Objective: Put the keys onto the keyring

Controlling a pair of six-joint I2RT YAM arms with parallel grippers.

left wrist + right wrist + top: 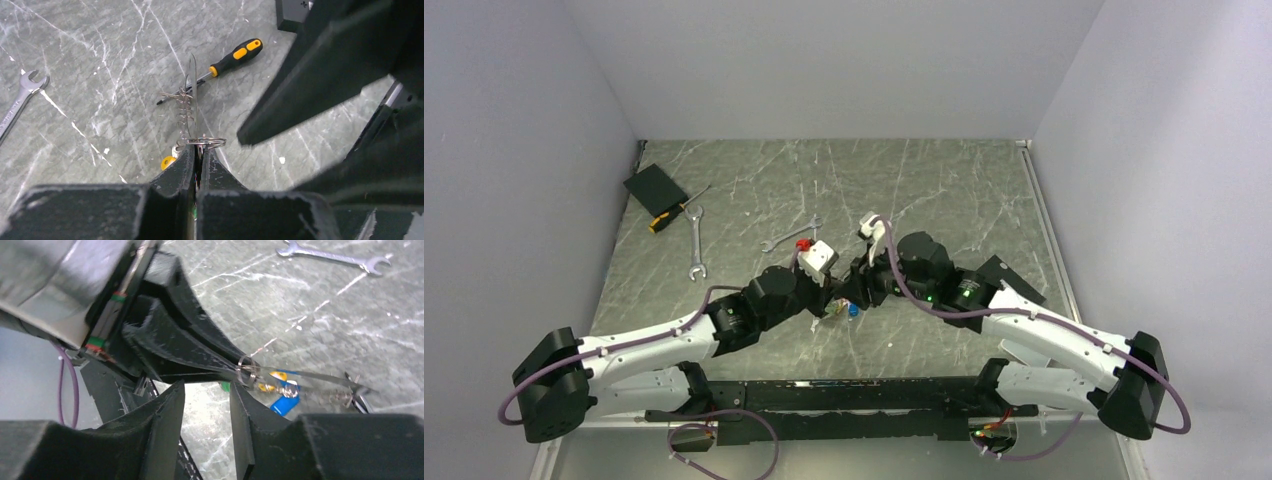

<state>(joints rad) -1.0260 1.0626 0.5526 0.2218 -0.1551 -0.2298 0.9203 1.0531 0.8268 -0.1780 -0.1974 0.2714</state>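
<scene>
My left gripper (199, 150) is shut on the keyring (192, 95), a thin silver hoop that stands edge-on from its fingertips, with a small split ring (206, 142) at the tips. A yellow key head (167, 162) shows just left of the fingers. In the right wrist view the keyring (320, 377) runs off to the right, and blue (285, 402), yellow (277, 376) and green (225, 386) key heads hang by it. My right gripper (206, 395) is open with nothing between its fingers, close to the left fingers (190, 350). From above, both grippers meet at mid-table beside the blue key (852, 310).
An orange-and-black screwdriver (674, 213) and a black pad (654, 187) lie at the back left. Two silver wrenches (696, 245) (792, 235) lie behind the grippers. Another black object (999, 275) sits by the right arm. Walls close in the table on three sides.
</scene>
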